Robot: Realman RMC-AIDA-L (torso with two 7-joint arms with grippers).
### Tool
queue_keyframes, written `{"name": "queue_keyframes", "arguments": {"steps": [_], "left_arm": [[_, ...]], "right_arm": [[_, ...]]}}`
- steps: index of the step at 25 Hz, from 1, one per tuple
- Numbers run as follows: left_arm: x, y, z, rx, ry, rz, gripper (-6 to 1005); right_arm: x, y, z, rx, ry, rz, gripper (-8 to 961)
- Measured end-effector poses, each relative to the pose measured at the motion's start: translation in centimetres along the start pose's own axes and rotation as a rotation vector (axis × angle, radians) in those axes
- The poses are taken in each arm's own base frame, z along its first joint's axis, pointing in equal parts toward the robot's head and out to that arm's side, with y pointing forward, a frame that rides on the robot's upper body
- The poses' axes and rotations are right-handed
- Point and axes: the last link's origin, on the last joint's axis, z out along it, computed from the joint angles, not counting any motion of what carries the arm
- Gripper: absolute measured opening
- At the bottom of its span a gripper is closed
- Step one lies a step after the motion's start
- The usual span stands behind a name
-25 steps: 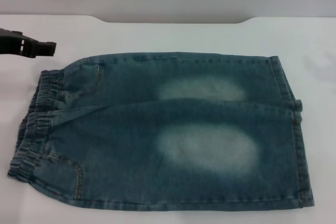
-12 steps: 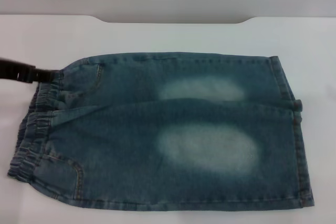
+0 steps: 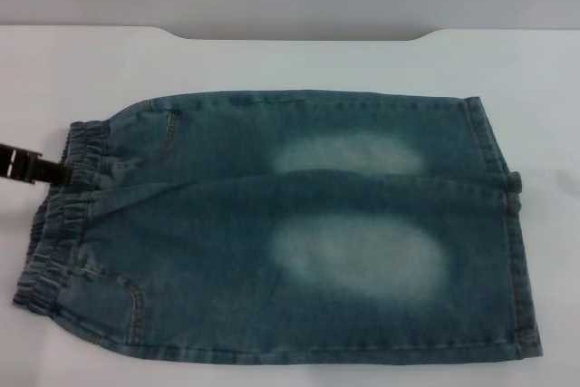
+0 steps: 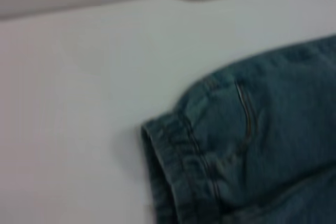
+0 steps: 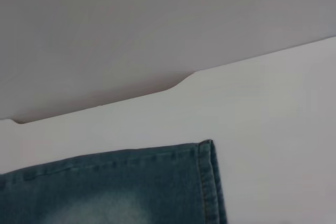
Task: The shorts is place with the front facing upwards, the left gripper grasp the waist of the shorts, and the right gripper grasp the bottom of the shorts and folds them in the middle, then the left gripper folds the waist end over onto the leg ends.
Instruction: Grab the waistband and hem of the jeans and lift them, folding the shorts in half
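— Since the earlier frames the left gripper (image 3: 36, 169) has dropped along the table's left edge: from well beyond the shorts, to the far corner of the waistband, to beside the middle of the elastic waist (image 3: 62, 215); the shorts (image 3: 299, 224) have not shifted.

— Where do they lie?

— Flat on the white table (image 3: 299, 61), pale bleached ovals facing up, waist to the robot's left, the bottom of the shorts (image 3: 518, 242) to the right; the near leg overlaps the far one along the centre.

— And the claw's state?

— Cannot be told; only a dark stub shows in the head view, cut off by the frame edge, its tip at or just touching the waistband; the left wrist view shows a waist corner (image 4: 173, 171) and a pocket seam, no fingers.

— The right gripper?

— Not seen in any view; its wrist camera shows only a far hem corner (image 5: 207, 182) and bare table.
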Motion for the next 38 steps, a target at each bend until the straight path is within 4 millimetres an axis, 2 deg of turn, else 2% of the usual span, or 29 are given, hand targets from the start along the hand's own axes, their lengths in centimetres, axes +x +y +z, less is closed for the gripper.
{"name": "queue_keyframes", "arguments": {"steps": [6, 12, 16, 23, 38], "left_arm": [[-2.1, -0.2, 0.7, 0.027, -0.122, -0.055, 798], [-3.4, 0.4, 1.8, 0.034, -0.221, -0.090, 799], [-3.5, 1.4, 2.2, 0.023, -0.253, -0.081, 799], [-3.5, 1.8, 2.6, 0.020, -0.275, -0.093, 799], [-3.3, 2.5, 3.5, 0.074, -0.301, -0.058, 799]], "right_arm": [[-0.6, -0.1, -1.0, 0.011, -0.035, -0.011, 821], [-1.7, 0.1, -0.3, -0.001, -0.045, -0.052, 820], [-2.5, -0.1, -0.1, 0.029, -0.053, -0.097, 820], [-3.0, -0.2, 0.2, 0.052, -0.050, -0.142, 820], [-2.5, -1.2, -0.6, 0.079, -0.051, -0.144, 819]]}}
